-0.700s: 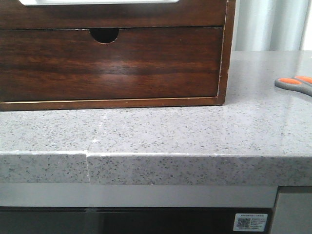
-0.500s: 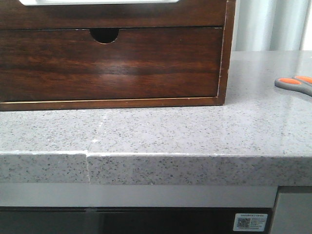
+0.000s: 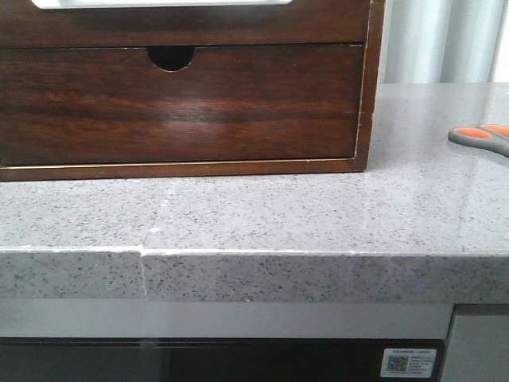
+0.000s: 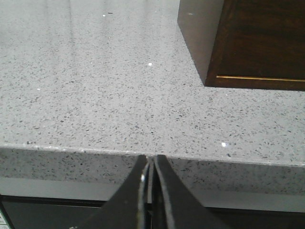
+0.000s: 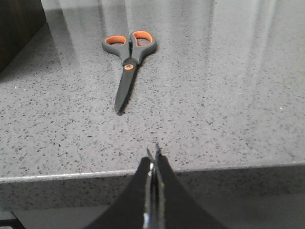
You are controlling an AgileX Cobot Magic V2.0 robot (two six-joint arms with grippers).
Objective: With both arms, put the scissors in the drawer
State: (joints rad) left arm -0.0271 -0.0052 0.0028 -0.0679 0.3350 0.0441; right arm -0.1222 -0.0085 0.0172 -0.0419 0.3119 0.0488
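The scissors [image 5: 127,67], grey with orange handle loops, lie flat on the speckled grey counter [image 3: 262,215], their blades pointing toward my right gripper [image 5: 153,155]. In the front view only their handles [image 3: 481,137] show, at the right edge. My right gripper is shut and empty, at the counter's front edge, well short of the scissors. The drawer [image 3: 199,24], with a plain dark front and a white strip on top, sits closed at the top of the wooden cabinet. My left gripper [image 4: 150,160] is shut and empty at the counter's front edge. Neither gripper shows in the front view.
Below the plain drawer is a second drawer front with a half-round notch [image 3: 170,57], also closed. The cabinet's corner [image 4: 257,43] stands ahead of my left gripper and off to one side. The counter's front edge [image 3: 262,253] drops to a dark panel.
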